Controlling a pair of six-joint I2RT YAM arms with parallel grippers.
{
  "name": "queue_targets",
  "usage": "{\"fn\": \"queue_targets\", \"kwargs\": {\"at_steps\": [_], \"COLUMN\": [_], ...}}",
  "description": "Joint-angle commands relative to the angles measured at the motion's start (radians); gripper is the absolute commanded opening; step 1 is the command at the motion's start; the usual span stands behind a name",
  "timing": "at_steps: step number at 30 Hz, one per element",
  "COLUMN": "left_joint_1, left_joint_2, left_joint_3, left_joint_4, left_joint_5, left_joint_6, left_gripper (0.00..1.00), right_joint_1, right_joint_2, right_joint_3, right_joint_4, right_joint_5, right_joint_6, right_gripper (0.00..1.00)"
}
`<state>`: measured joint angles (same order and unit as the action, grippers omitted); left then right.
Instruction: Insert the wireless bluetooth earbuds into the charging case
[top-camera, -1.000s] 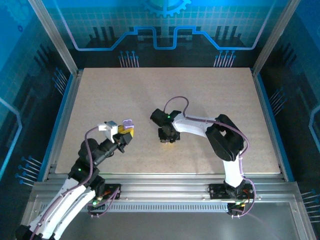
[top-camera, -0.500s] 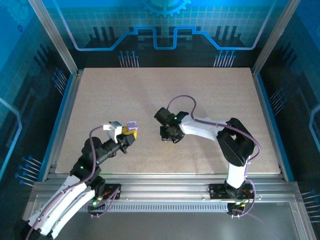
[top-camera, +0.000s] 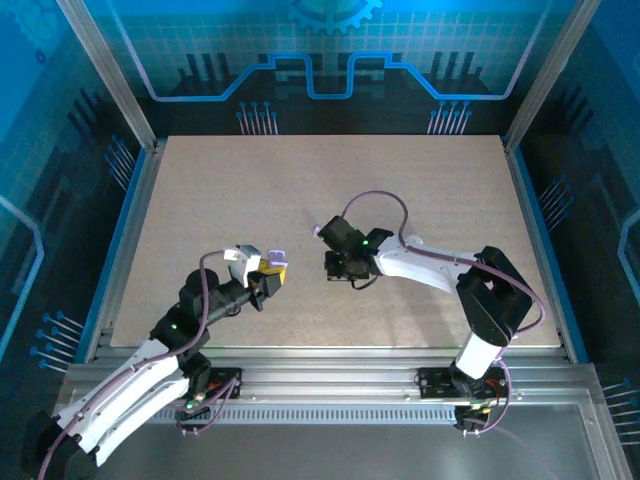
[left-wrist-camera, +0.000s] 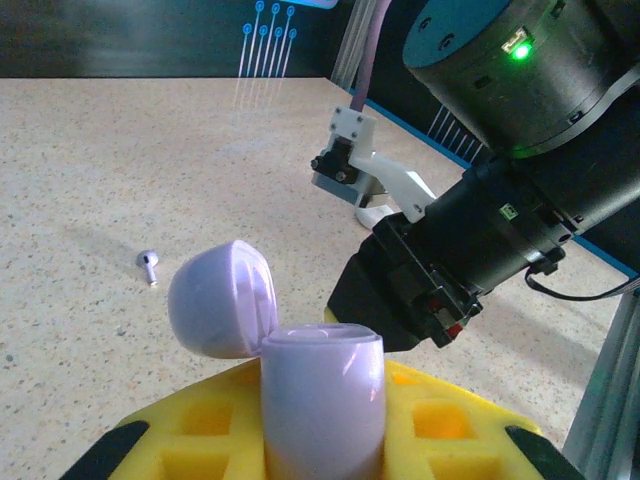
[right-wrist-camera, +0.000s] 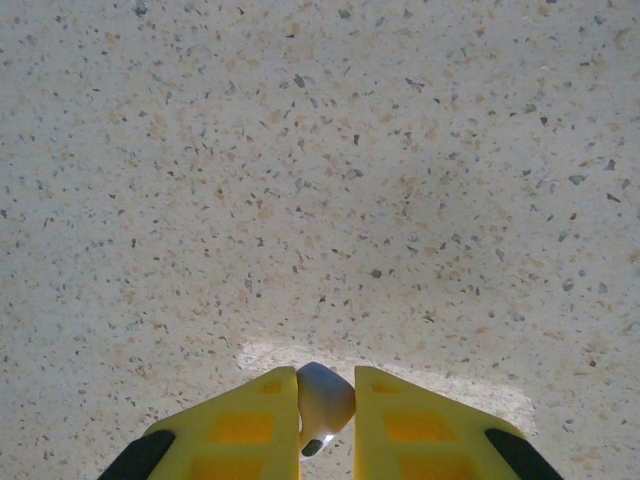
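Observation:
My left gripper is shut on the charging case, a lilac case held upright between the yellow fingers. Its lid is hinged open to the left. My right gripper hangs just right of the case and above the table. It is shut on one of the wireless bluetooth earbuds, a small pale piece pinched between its yellow fingertips. Another earbud lies loose on the table, beyond the case in the left wrist view.
The speckled beige table is bordered by metal rails and blue walls. The right arm's black wrist looms close in front of the left wrist camera. A tiny white piece lies just up-left of the right gripper.
My left arm has carried the open case to the right, closer to the right gripper. The right gripper has risen slightly with its elbow swinging outward.

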<state>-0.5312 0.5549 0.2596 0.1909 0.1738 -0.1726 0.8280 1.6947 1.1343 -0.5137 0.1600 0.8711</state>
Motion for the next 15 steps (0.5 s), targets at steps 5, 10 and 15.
{"fn": "queue_targets", "kwargs": {"at_steps": [5, 10, 15], "left_joint_1": [-0.009, -0.011, -0.028], "left_joint_2": [-0.034, -0.031, 0.025], "left_joint_3": [0.005, -0.011, -0.075], "left_joint_4": [0.024, 0.041, 0.163], "left_joint_5": [-0.037, -0.03, -0.035], "left_joint_6": [0.042, 0.033, 0.042], "left_gripper": [0.14, 0.14, 0.14], "right_joint_1": [-0.011, -0.013, -0.017], "right_joint_2": [-0.009, -0.044, -0.105], "right_joint_3": [-0.007, -0.011, -0.013], "right_joint_4": [0.011, 0.02, 0.031], "right_joint_5": [-0.002, 0.002, 0.007], "right_joint_6": [0.0, -0.011, -0.033], "right_gripper": [0.16, 0.16, 0.16]}}
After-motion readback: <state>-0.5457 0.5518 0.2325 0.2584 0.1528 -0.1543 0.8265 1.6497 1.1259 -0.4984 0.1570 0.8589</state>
